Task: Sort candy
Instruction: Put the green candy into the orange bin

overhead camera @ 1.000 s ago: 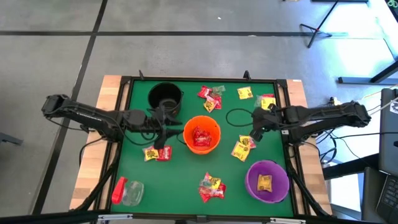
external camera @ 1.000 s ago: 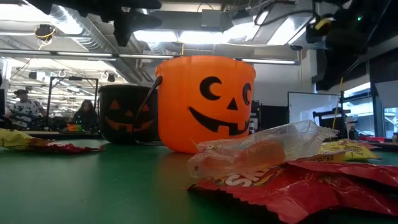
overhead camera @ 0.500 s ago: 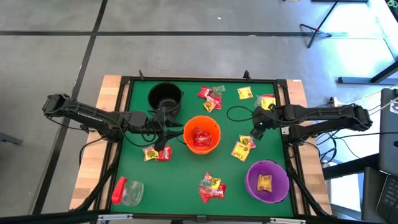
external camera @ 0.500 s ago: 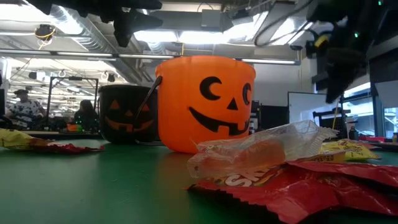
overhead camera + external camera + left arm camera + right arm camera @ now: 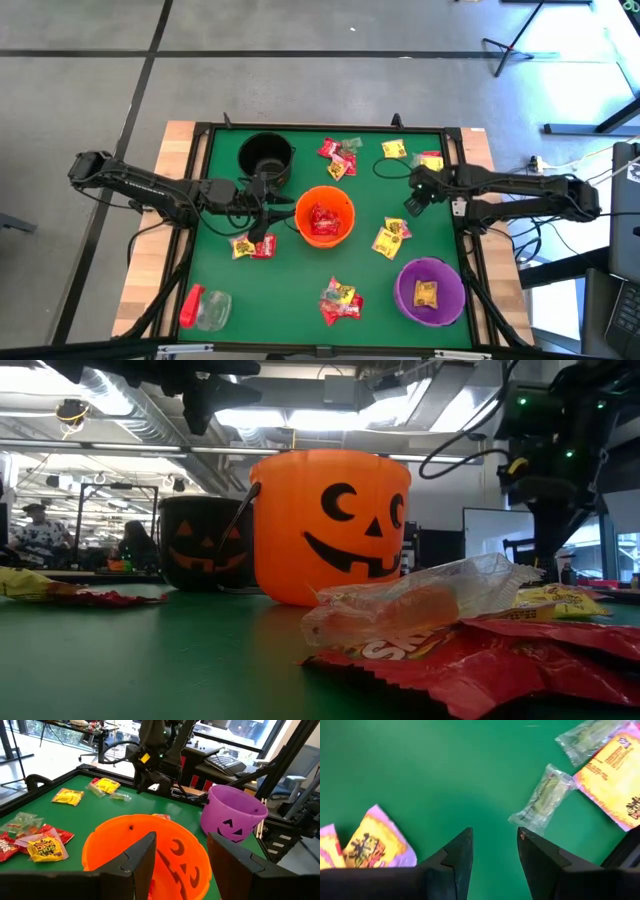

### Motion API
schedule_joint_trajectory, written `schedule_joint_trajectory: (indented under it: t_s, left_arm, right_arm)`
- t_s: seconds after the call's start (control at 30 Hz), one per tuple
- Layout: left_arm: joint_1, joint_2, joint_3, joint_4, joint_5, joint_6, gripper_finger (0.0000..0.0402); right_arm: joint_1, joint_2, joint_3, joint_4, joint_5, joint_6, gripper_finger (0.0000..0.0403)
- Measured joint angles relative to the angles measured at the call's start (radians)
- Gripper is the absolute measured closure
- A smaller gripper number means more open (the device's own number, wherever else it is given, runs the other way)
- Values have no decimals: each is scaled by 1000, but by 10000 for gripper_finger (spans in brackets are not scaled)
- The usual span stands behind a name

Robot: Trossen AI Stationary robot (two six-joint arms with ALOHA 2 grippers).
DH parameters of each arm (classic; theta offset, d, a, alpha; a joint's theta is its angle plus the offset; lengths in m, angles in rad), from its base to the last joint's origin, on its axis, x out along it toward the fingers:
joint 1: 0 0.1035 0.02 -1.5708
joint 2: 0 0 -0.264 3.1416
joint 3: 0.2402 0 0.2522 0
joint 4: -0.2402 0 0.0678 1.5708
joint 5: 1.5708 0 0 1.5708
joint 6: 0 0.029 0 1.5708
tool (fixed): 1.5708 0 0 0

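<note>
Overhead, a green tabletop (image 5: 225, 280) holds three pumpkin-face buckets and scattered candy. An orange bucket (image 5: 324, 215) sits near the middle with red candy inside it. A black bucket (image 5: 266, 156) stands toward the far left, and a purple bucket (image 5: 430, 291) at the near right holds one yellow packet.

Loose candy lies in small groups: red and yellow packets (image 5: 338, 156) beside the black bucket, a yellow packet (image 5: 393, 150) further right, more yellow ones (image 5: 431, 161) near the right edge, a yellow cluster (image 5: 391, 237) between the orange and purple buckets, a red and yellow pile (image 5: 340, 300) at the near edge, and a small group (image 5: 251, 246) at the left. A clear jar with a red cap (image 5: 204, 307) lies in the near left corner.

The left tool (image 5: 178, 854) hovers just beside the orange bucket, on its left side, fingers spread and holding nothing. The right tool (image 5: 494, 847) hangs above bare green cloth right of the orange bucket, fingers spread and empty, with a clear greenish packet (image 5: 544, 796) and a yellow packet (image 5: 376, 839) close by on either side
</note>
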Motion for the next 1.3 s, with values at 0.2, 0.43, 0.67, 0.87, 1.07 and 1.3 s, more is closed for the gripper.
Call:
schedule_joint_trajectory:
  t_s: [0.2, 0.43, 0.67, 0.87, 1.07, 1.3]
  left_arm:
    - [0, 0, 0, 0, -11, 0, 234]
    - [0, 0, 0, 0, -12, 0, 234]
    - [0, 0, 0, 9, -12, 0, 234]
    - [0, 0, 0, 9, -12, 0, 234]
    - [0, 0, 0, 16, -12, 0, 234]
    - [0, 0, 0, 16, -12, 0, 234]
  right_arm:
    - [-54, 0, 0, 0, -46, -24, 251]
    - [-86, 2, 0, 2, -35, -16, 251]
    - [-133, 38, 0, 33, -29, -12, 251]
    - [-185, 80, 0, 37, -16, -12, 251]
    - [-265, 140, 0, 57, -13, -13, 251]
    - [-352, 209, 0, 123, -81, -56, 251]
